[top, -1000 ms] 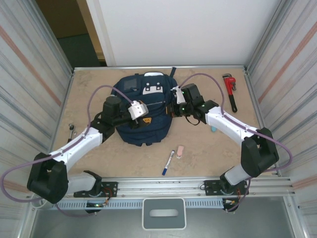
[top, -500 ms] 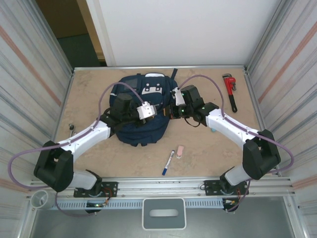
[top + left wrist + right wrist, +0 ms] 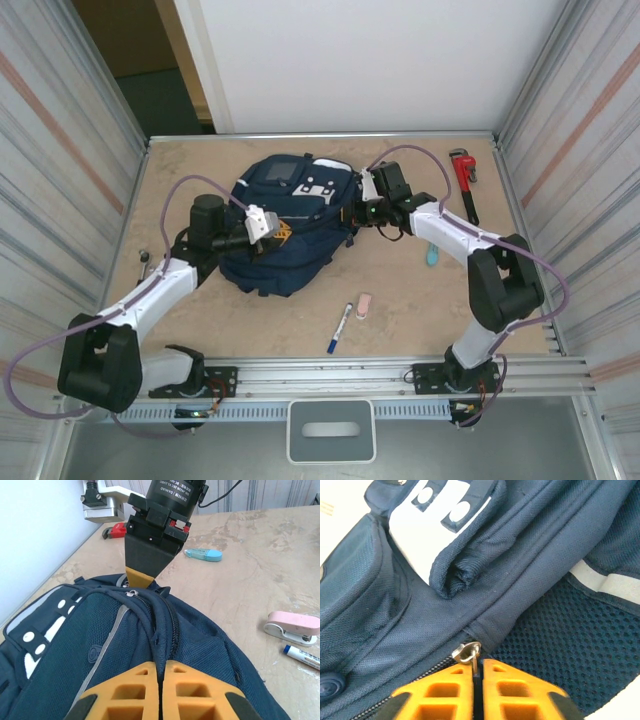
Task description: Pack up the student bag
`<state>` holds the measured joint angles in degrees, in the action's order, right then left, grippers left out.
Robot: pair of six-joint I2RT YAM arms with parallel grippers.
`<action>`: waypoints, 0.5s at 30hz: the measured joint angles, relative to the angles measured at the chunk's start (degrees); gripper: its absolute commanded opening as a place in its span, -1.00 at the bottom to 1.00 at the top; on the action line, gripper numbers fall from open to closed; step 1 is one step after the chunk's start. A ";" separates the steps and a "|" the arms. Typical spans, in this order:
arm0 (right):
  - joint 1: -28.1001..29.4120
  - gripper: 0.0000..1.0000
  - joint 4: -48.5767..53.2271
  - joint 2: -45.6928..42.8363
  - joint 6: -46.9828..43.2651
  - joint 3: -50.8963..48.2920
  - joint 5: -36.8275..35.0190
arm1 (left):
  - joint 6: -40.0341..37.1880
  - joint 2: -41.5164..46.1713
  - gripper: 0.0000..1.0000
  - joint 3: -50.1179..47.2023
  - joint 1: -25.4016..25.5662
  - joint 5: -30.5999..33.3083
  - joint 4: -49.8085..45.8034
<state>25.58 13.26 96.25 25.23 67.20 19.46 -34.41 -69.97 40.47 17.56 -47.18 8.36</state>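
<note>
1. Beige stone-patterned table (image 3: 420,300) between corrugated metal walls; the student bag (image 3: 300,252) lies flat near its middle, white patch facing up.
2. Left gripper (image 3: 161,677): over the bag's upper face, fingers pressed together, pinching a raised ridge of navy fabric along the zip.
3. Right gripper (image 3: 476,676): at the bag's right edge, fingers slightly open at the metal zipper pull (image 3: 466,652).
4. Right of the bag: red wrench (image 3: 465,180), well apart; small teal object (image 3: 431,256), nearer.
5. Near side of the bag, clear of it: pink stapler (image 3: 364,304), with a pen (image 3: 340,327) just beside it.
</note>
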 measured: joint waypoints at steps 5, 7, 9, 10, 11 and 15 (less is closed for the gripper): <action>-4.11 0.09 -0.90 -1.68 0.02 -0.79 0.74 | 0.52 -0.85 -1.00 0.00 -0.74 -1.92 0.50; -6.88 0.23 -2.21 -3.21 1.51 -1.92 2.36 | 0.85 -1.49 -1.00 0.00 -0.74 -2.69 0.66; -9.38 0.46 -3.45 -3.69 4.09 -2.51 3.39 | 1.27 -2.10 -1.00 0.02 -0.74 -3.30 0.96; -10.23 0.52 -3.87 -3.56 4.90 -2.54 3.43 | 1.33 -2.27 -1.00 0.02 -0.74 -3.50 1.03; -11.06 0.56 -4.37 -3.04 6.21 -2.56 3.41 | 1.42 -2.47 -1.00 0.00 -0.74 -3.76 1.11; -11.63 0.58 -6.03 2.82 10.51 -1.14 3.43 | 1.68 -2.89 -1.00 0.02 -0.68 -4.07 1.36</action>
<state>13.96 7.22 99.07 35.75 66.06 22.90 -32.73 -72.86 40.49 16.88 -51.24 9.72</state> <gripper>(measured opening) 0.792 0.075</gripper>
